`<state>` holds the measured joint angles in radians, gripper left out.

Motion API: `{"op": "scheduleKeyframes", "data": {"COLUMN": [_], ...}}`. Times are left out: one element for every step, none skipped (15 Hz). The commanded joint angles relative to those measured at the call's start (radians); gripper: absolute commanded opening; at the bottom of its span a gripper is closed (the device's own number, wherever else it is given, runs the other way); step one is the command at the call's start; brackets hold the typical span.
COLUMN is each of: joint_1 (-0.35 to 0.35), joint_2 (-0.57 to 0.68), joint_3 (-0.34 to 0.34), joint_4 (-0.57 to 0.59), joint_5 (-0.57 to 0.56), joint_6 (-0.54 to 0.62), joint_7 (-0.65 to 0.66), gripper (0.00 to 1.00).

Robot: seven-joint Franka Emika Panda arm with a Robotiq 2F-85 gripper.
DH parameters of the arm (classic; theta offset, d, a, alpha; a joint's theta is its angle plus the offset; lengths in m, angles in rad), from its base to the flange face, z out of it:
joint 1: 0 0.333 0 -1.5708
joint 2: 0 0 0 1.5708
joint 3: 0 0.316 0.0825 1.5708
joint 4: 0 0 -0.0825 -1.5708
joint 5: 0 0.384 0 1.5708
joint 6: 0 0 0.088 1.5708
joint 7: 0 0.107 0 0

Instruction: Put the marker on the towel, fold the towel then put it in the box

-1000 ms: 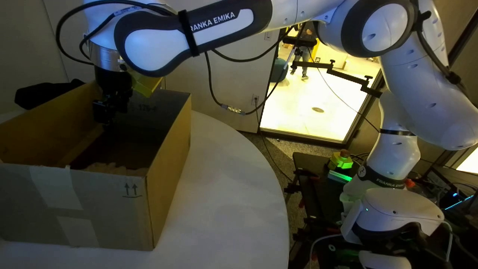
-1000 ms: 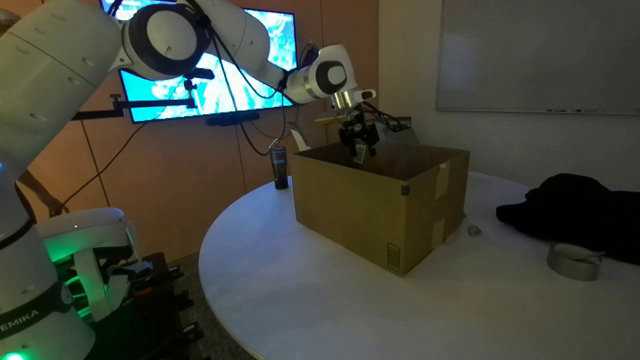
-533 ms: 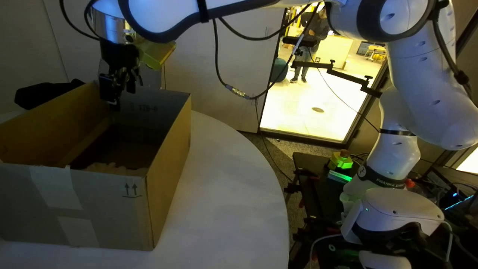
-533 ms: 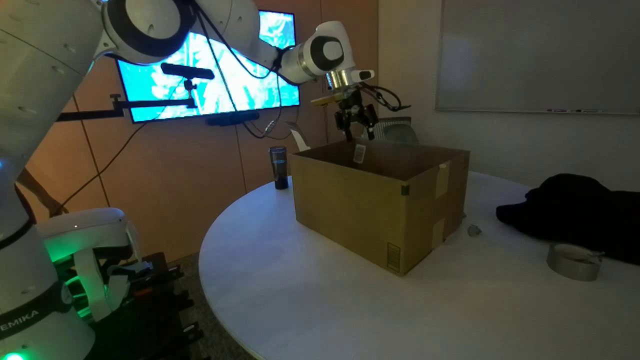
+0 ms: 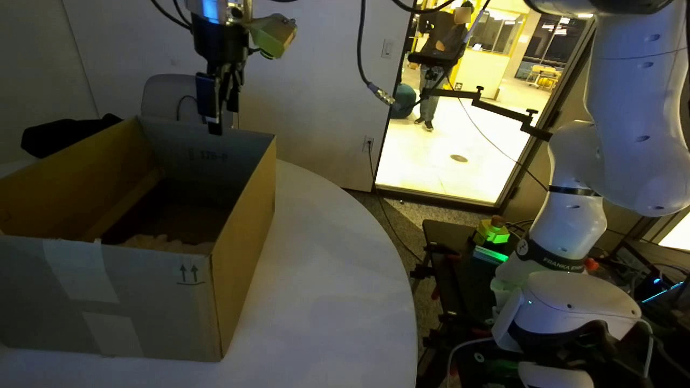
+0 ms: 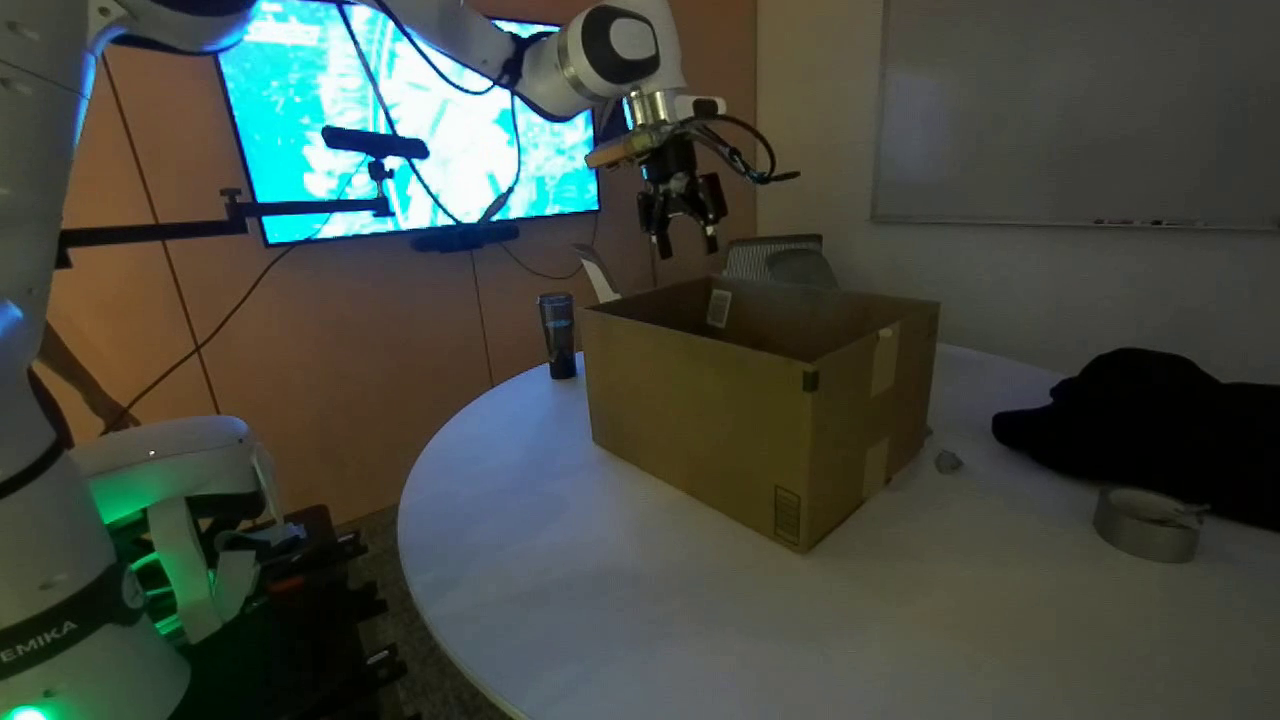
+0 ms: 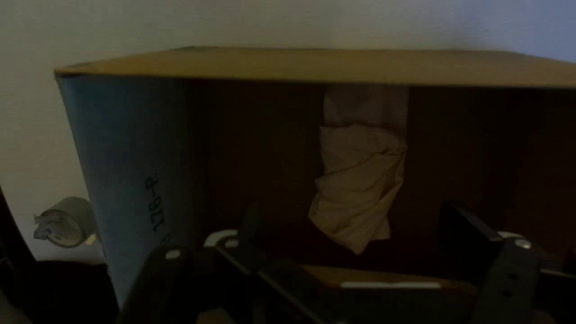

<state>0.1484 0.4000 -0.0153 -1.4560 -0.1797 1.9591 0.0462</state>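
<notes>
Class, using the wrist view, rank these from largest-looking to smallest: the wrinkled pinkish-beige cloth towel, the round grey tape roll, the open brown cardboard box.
1. Open brown cardboard box
2. Wrinkled pinkish-beige cloth towel
3. Round grey tape roll
No two look alike in size.

Table bears box, tumbler, tape

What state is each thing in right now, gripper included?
Large brown cardboard box: upright, open at the top.
Pale pinkish-beige cloth towel: looks folded, wrinkled, lying inside the box.
Black two-fingered gripper: open, holding nothing.
Marker: not visible, so I cannot tell.
Dark cylindrical tumbler: standing upright.
Grey round tape roll: lying flat.
Flat rectangular wall screen: lit.
</notes>
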Motion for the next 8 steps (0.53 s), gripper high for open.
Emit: {"op": "scheduleKeyframes", "data": {"joint_1": [-0.042,-0.052,-0.062,-0.070,-0.075,-0.080,-0.083,-0.086], "joint_2": [-0.202,-0.244,-0.285,-0.327,-0.368,-0.408,-0.448,-0.487], "joint_3": [0.032,0.036,0.039,0.041,0.040,0.039,0.036,0.034], "joint_4": [-0.243,-0.294,-0.346,-0.400,-0.455,-0.509,-0.563,-0.618], "joint_5": [0.048,0.065,0.089,0.108,0.121,0.136,0.137,0.146], "joint_6": [0.002,0.004,0.008,0.013,0.025,0.045,0.058,0.079], "joint_7": [-0.038,-0.052,-0.071,-0.088,-0.102,-0.118,-0.125,-0.135], "gripper": [1.00,1.00,1.00,1.00,1.00,1.00,1.00,1.00]}}
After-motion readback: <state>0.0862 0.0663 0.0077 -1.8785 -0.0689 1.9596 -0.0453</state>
